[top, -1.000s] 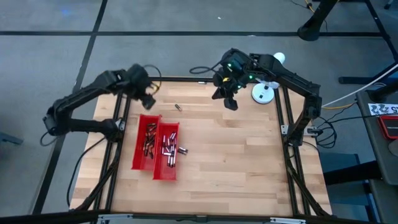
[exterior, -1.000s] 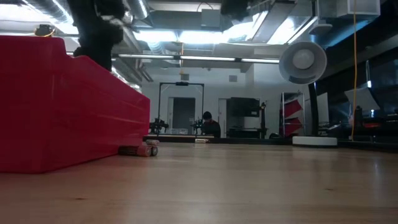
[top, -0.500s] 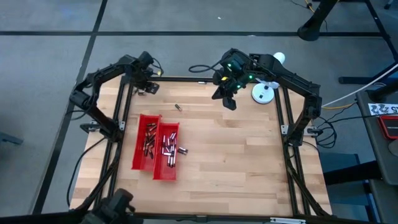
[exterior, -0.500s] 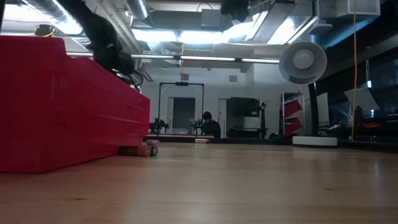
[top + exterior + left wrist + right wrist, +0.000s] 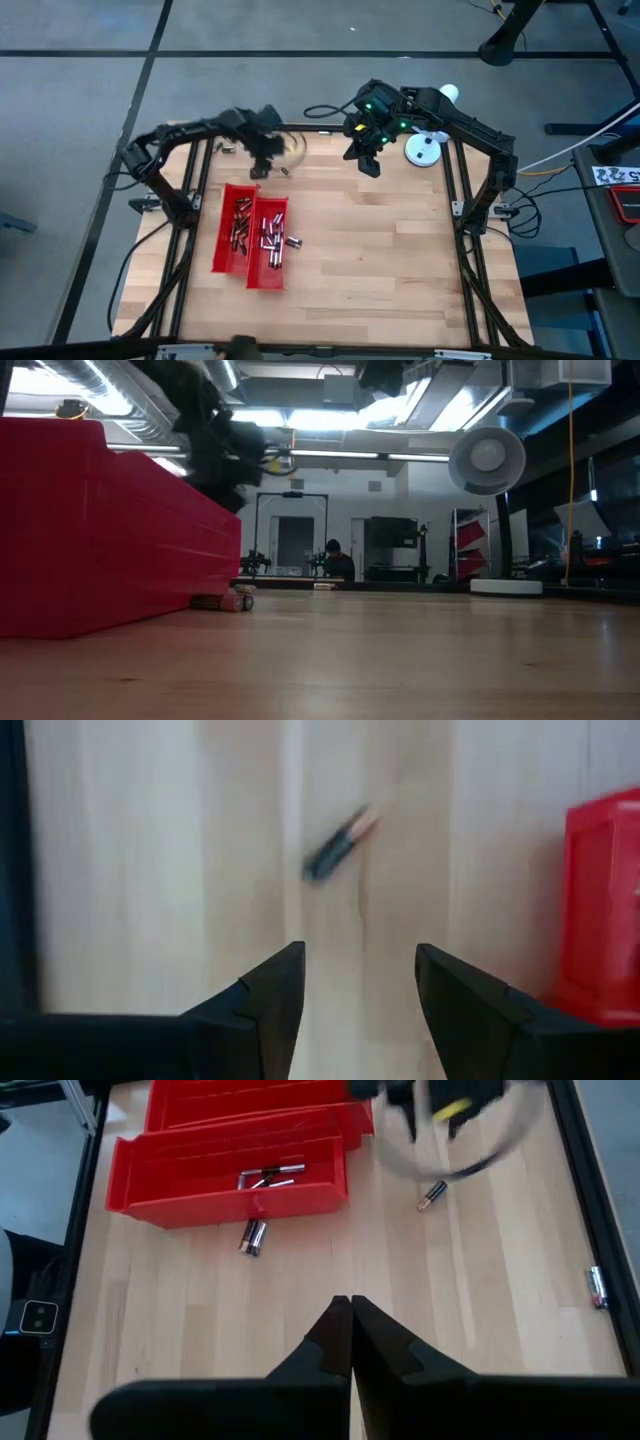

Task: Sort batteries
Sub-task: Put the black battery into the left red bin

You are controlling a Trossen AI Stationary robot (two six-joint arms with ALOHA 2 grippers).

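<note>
High view, two red plastic trays [image 5: 229, 262] side by side holding small silvery-grey batteries [image 5: 268, 238], beyond the trays one lone battery [image 5: 286, 171] on wood, left gripper [image 5: 262, 170] just beside it, fingers parted, empty, right gripper [image 5: 369, 166] farther off, fingers pressed together, empty.

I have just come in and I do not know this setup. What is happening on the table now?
The robot is sorting batteries into two red trays. The left gripper, open and empty, hangs above a loose battery on the wood beside the trays. Two more batteries lie outside next to one tray. The right gripper is shut and waits at the table's far edge.
</note>
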